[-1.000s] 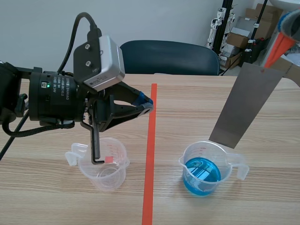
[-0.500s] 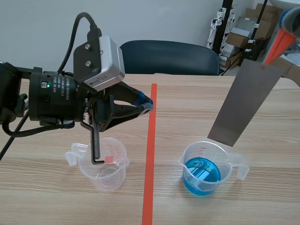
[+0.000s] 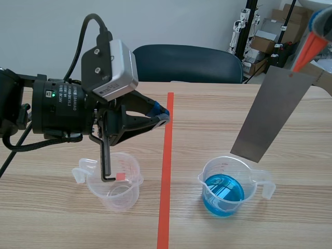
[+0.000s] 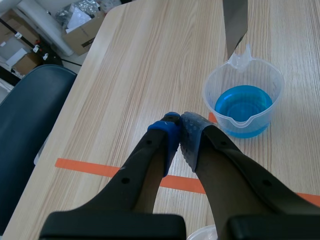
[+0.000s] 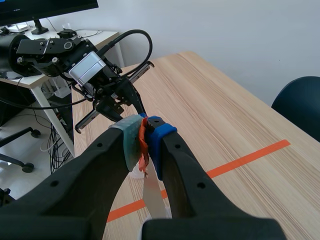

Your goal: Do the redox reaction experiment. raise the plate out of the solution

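The right gripper (image 5: 145, 132) is seen clamped tight on the top of the metal plate (image 3: 270, 114), with an orange-red tab (image 3: 306, 52) pinched between its pads. The plate is held tilted in the air, its upper end toward 1 o'clock. Its lower edge is out of the blue solution (image 3: 224, 194), just above the rim of the beaker (image 3: 252, 181) at about 1 o'clock. The left gripper (image 4: 180, 127) is closed on nothing, pads touching. An empty clear beaker (image 3: 132, 179) is found at 9 o'clock of the filled one, across the tape line (image 3: 166, 171).
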Available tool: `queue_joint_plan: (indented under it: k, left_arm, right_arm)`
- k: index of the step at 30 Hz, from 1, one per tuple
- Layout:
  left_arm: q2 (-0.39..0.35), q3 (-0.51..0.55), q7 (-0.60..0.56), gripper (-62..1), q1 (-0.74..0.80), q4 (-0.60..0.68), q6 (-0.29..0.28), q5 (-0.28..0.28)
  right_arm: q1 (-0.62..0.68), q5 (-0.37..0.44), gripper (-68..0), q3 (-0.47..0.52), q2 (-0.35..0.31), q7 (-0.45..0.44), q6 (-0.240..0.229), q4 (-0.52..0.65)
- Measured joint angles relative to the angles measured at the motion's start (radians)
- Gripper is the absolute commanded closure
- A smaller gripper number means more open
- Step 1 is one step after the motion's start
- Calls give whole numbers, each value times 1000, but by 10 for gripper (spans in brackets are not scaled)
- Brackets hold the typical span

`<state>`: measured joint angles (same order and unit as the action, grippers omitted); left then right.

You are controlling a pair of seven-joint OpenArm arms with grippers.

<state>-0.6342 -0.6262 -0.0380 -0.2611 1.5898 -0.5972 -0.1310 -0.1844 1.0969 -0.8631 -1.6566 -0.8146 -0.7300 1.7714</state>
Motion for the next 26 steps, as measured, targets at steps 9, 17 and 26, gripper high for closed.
queue_joint_plan:
  k: [9,17,26]
  left_arm:
    - [0,0,0,-25,0,0,0,0]
    - [0,0,0,-25,0,0,0,0]
    - [0,0,0,-25,0,0,0,0]
  right_arm:
    - [0,0,-4,0,0,-11,0,0]
    - [0,0,-4,0,0,-11,0,0]
    - [0,0,-4,0,0,-11,0,0]
